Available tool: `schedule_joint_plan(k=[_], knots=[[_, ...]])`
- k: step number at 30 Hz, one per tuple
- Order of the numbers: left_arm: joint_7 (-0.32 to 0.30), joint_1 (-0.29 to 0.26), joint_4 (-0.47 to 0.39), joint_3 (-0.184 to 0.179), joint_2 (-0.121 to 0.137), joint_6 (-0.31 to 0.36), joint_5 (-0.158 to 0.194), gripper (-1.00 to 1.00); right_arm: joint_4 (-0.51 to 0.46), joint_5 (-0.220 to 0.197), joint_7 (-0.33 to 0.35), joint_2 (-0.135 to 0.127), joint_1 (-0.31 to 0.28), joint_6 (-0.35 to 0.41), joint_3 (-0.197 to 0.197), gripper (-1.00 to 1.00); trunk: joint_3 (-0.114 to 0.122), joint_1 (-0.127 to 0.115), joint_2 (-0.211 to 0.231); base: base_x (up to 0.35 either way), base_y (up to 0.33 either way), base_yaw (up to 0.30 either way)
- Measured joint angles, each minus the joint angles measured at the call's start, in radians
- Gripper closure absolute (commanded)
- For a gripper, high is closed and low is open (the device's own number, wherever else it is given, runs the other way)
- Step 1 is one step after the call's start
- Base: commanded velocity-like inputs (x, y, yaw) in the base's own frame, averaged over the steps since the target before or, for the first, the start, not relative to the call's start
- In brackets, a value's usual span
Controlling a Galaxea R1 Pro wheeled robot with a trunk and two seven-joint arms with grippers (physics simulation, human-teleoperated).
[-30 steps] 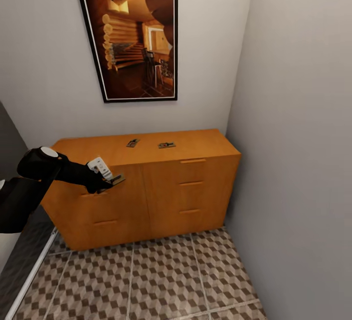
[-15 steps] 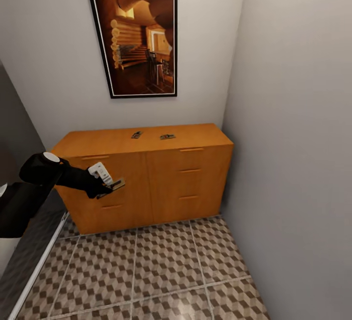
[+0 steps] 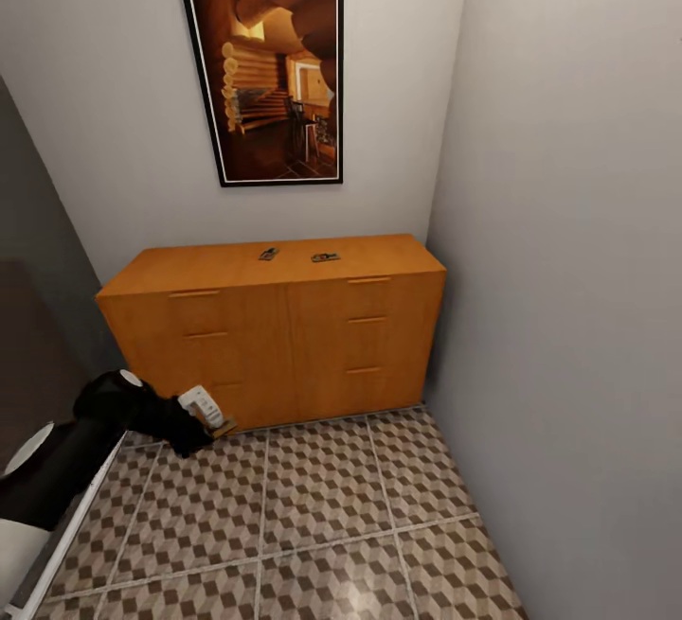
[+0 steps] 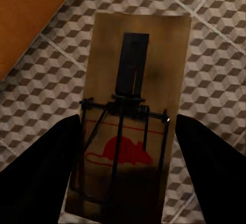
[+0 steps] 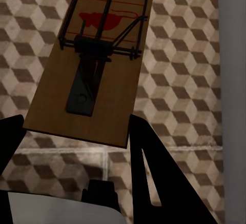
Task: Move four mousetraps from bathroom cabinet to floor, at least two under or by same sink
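**Both claws carrying traps over the tiles, two still on the cabinet**

Head view: bathroom floor (image 3: pixel 322 506), cube-pattern tiles, runs up to the cabinet (image 3: pixel 275 336) in the corner under a framed picture (image 3: pixel 275 66). Two mousetraps on the cabinet top near its back edge, about mid-width: left one (image 3: pixel 269 253), right one (image 3: pixel 325 256), close but apart. Left claw (image 3: pixel 216 423) sits low by the cabinet's bottom left corner, over the tiles.

Left wrist view adds detail: left claw clamped on a mousetrap (image 4: pixel 130 126), fingers (image 4: pixel 36 178) on both long edges, red mouse print up, cabinet base at one corner.

Right wrist view: right claw (image 5: pixel 77 147) grips the near edge of another mousetrap (image 5: pixel 95 60), tilted above the tiles. Grey wall (image 5: pixel 233 80) alongside.
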Motion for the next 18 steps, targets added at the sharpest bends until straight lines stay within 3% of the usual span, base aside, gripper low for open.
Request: schedule_joint_plan(k=[3,8,11,12,15,18], knots=[[0.108,0.035,0.073,0.000,-0.025,-0.071,0.009,1.00,-0.002,0.000,0.000,0.000,0.000,-0.001,0.000,1.00,0.000,0.000,0.000,-0.004,0.000,0.000],[0.322,0.076,0.372,0.004,-0.103,-0.334,0.068,1.00,-0.004,0.001,0.000,0.002,-0.001,-0.010,0.002,1.00,0.000,0.000,0.000,-0.001,0.000,0.000],[0.474,0.080,0.594,0.006,-0.143,-0.501,0.153,1.00,-0.006,0.001,0.000,0.002,-0.001,-0.026,0.002,1.00,0.000,0.000,0.000,0.000,0.000,0.000],[0.502,0.081,0.633,0.007,-0.149,-0.528,0.174,1.00,-0.006,0.001,0.000,0.002,0.000,-0.029,0.002,1.00,0.000,0.000,0.000,0.000,0.000,0.000],[0.661,0.082,0.844,0.006,-0.184,-0.705,0.306,1.00,-0.010,0.002,0.000,0.002,0.000,-0.046,0.002,1.00,0.000,0.000,0.000,0.000,0.000,0.000],[0.767,0.082,0.994,0.002,-0.218,-0.815,0.399,1.00,-0.015,0.002,-0.001,0.002,0.000,-0.064,0.000,1.00,0.000,0.000,0.000,0.000,0.000,0.000]])
